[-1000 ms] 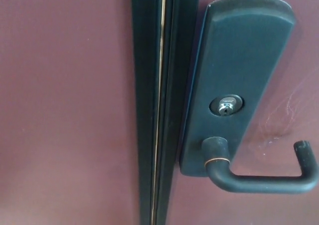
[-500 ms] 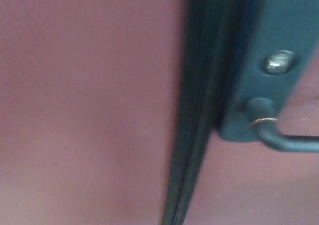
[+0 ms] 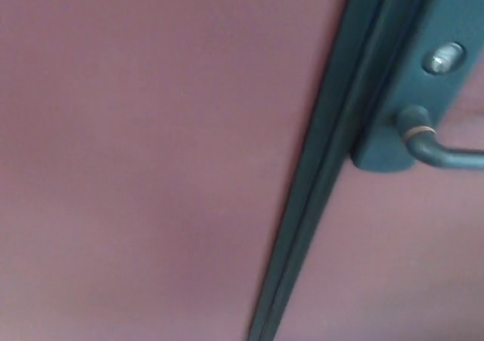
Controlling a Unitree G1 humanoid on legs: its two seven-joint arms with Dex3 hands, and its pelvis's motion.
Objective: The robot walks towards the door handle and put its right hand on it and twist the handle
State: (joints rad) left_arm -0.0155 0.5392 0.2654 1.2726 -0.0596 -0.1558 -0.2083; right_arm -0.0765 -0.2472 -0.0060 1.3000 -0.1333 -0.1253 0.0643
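Note:
The dark lever door handle [image 3: 442,150] juts out at the right edge of the head view, its far end cut off by the frame. It is mounted on a dark backplate [image 3: 423,91] with a silver keyhole cylinder [image 3: 443,57] above the lever. The picture is blurred. Neither of my hands shows in the view.
Two maroon door leaves fill the picture, the left one [image 3: 151,159] taking most of it. A dark seam strip [image 3: 325,182] runs slanted between them from the top right down to the bottom middle.
The whole picture has shifted and tilted: the camera has moved, so the handle and seam now lie farther right and higher in the frame. The handle itself looks unturned.

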